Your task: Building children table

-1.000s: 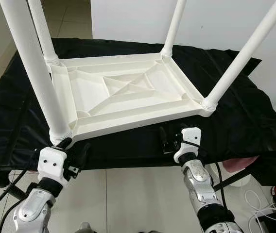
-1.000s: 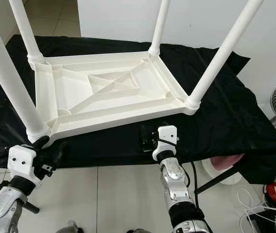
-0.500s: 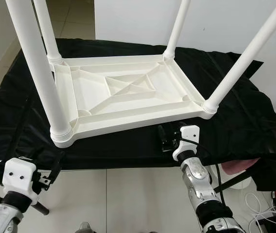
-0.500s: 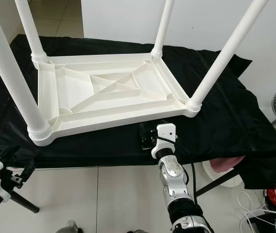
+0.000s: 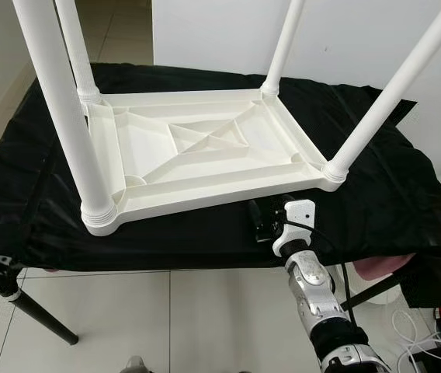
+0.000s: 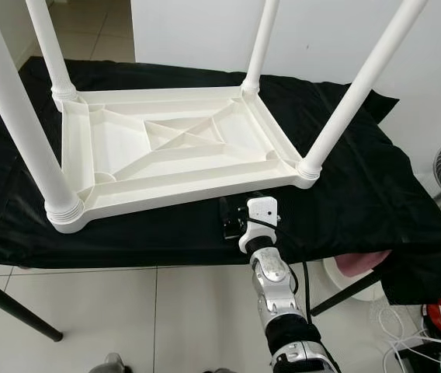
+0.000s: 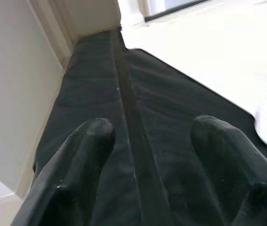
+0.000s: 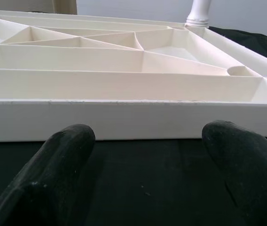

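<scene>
Upside-down at frame centre on the black desk (image 5: pixel 407 186): white table (image 5: pixel 197 159), all four legs (image 5: pixel 61 116) seated. Right gripper (image 8: pixel 145 165) spread at near rim, left gripper (image 7: pixel 145 155) spread, lower left. Probably only flipping left.

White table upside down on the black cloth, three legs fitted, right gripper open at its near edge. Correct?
Not quite: the table has four legs fitted, one at each corner, as the left eye view shows. It is upside down on the black cloth, and the right gripper is open at its near edge.
</scene>
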Available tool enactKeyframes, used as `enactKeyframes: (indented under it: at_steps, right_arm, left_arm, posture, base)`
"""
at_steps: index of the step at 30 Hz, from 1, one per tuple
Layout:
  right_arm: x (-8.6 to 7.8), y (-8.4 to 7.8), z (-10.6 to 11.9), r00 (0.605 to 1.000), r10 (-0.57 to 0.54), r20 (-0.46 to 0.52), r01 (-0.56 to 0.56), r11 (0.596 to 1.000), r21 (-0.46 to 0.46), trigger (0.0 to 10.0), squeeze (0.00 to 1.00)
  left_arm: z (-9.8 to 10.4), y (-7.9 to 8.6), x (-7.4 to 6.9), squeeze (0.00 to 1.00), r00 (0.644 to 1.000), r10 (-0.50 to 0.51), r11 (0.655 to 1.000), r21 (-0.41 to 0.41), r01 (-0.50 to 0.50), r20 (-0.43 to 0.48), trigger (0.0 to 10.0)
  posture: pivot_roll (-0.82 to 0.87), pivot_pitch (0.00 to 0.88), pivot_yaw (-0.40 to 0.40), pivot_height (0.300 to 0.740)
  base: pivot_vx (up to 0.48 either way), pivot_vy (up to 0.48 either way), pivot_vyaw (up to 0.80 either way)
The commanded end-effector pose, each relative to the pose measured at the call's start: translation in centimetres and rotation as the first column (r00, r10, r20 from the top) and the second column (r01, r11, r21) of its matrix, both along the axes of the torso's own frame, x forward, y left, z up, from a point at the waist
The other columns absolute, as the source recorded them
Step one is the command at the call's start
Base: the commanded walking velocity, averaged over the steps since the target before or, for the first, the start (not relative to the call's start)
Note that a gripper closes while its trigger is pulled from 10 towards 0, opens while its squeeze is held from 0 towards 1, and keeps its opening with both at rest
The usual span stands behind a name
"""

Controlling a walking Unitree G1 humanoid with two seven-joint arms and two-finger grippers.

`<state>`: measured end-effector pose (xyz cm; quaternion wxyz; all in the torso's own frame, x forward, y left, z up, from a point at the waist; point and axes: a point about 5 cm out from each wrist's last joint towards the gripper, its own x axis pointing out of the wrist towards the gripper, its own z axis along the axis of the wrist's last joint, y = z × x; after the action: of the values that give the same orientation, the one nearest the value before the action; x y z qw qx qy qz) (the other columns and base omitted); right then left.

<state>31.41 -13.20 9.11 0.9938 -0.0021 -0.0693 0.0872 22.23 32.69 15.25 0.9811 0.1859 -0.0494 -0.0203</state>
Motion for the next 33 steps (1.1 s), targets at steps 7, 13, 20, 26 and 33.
enactKeyframes:
  at_steps: [7,13,20,26,33]
  right_arm:
    - [-0.3,-0.4,-0.3,0.999,-0.032,0.003,0.032,0.999,-0.001,10.0,0.0]
    - [-0.6,-0.2,-0.2,1.0,-0.019,0.021,0.02,0.999,-0.042,10.0,0.0]
    - [-0.7,-0.7,-0.4,0.999,-0.052,0.008,0.053,0.998,-0.017,10.0,0.0]
    - [-0.7,-0.7,-0.4,0.998,-0.054,0.011,0.054,0.998,-0.024,10.0,0.0]
    - [-0.5,-0.7,-0.4,0.998,-0.06,0.003,0.06,0.998,-0.024,10.0,0.0]
  left_arm:
    - [1.0,-0.7,4.8,0.0,0.997,0.021,1.0,-0.023,-0.019,0.068,10.0]
    - [2.2,-2.8,7.3,0.0,0.99,-0.049,0.998,-0.025,0.053,0.131,10.0]
    - [3.0,-6.7,8.9,0.0,0.966,-0.163,0.982,-0.059,0.178,0.199,10.0]
    - [2.4,-10.8,8.6,0.0,0.938,-0.259,0.953,-0.094,0.286,0.232,10.0]
    - [2.2,-13.6,7.4,0.0,0.923,-0.287,0.933,-0.143,0.33,0.255,10.0]
  posture:
    - [0.13,0.043,-0.067,0.74]
    - [0.1,0.044,-0.057,0.74]
    - [0.09,0.045,-0.05,0.74]
    - [0.09,0.044,-0.047,0.74]
    - [0.1,0.037,-0.042,0.74]
  base:
    - [0.0,0.0,0.0]
    - [0.0,0.0,0.0]
    - [0.0,0.0,0.0]
    - [0.0,0.0,0.0]
    - [0.0,0.0,0.0]
